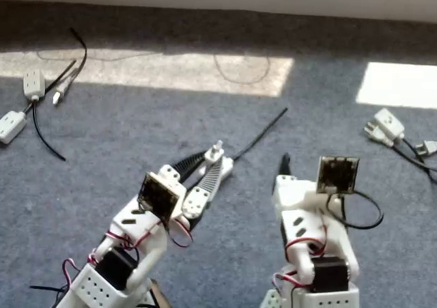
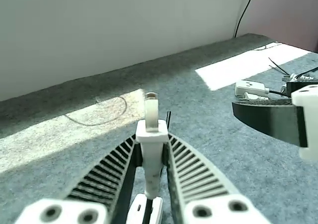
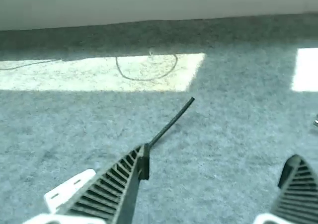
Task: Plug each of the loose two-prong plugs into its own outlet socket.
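Observation:
My left gripper (image 1: 216,163) is shut on a white two-prong plug (image 1: 218,149), lifted over the middle of the carpet. In the left wrist view the plug (image 2: 150,134) stands between the ribbed fingers (image 2: 191,169) with its prongs pointing away. Its black cord (image 1: 263,132) runs back between the fingers. My right gripper (image 3: 219,157) hangs open with nothing in it, just right of the held plug; its black fingertip (image 1: 285,163) shows beside another cord. White outlet blocks (image 1: 33,82) and a loose plug (image 1: 58,93) lie far left. Another outlet (image 1: 389,122) with plugs (image 1: 426,147) lies far right.
Grey-blue carpet (image 1: 136,137) covers the floor, with sunlit patches at the back. A second white outlet block (image 1: 10,126) and looping black cords (image 1: 44,141) lie at the left. A thin wire loop (image 1: 240,69) rests in the far sunlit strip. A white wall (image 2: 124,25) borders the back.

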Available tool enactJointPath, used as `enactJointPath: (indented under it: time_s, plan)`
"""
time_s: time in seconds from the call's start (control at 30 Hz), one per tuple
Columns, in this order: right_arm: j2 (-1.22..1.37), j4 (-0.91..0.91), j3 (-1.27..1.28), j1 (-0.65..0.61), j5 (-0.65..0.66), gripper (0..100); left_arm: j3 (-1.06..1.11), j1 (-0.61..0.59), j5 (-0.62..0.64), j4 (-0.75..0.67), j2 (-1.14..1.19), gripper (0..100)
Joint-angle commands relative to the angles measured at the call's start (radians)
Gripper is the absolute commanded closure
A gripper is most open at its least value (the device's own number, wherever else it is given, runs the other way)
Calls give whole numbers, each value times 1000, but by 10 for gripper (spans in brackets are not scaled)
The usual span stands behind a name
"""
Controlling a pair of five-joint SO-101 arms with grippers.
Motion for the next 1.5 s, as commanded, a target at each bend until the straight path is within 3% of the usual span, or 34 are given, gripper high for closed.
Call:
enactJointPath:
  time_s: [0.0,0.2,0.43,0.53,0.7,0.97,1.23,1.47]
  plan:
    - [-4,-31,-137,-87,-5,602,15,28,9,0,-8,993]
    - [2,-30,-308,-197,-5,624,15,71,9,21,-8,993]
    - [-4,-64,-417,-374,-5,849,15,173,8,55,-8,993]
    - [-4,-131,-397,-449,-5,906,15,176,8,54,-8,993]
    - [-5,-136,-286,-527,0,915,15,176,8,52,-8,993]
    - [-4,-340,-1,-513,2,915,15,174,8,49,-10,993]
    - [-1,-437,117,-294,2,915,12,168,8,49,-12,993]
    - [4,-558,240,-274,2,915,8,166,6,49,-12,993]
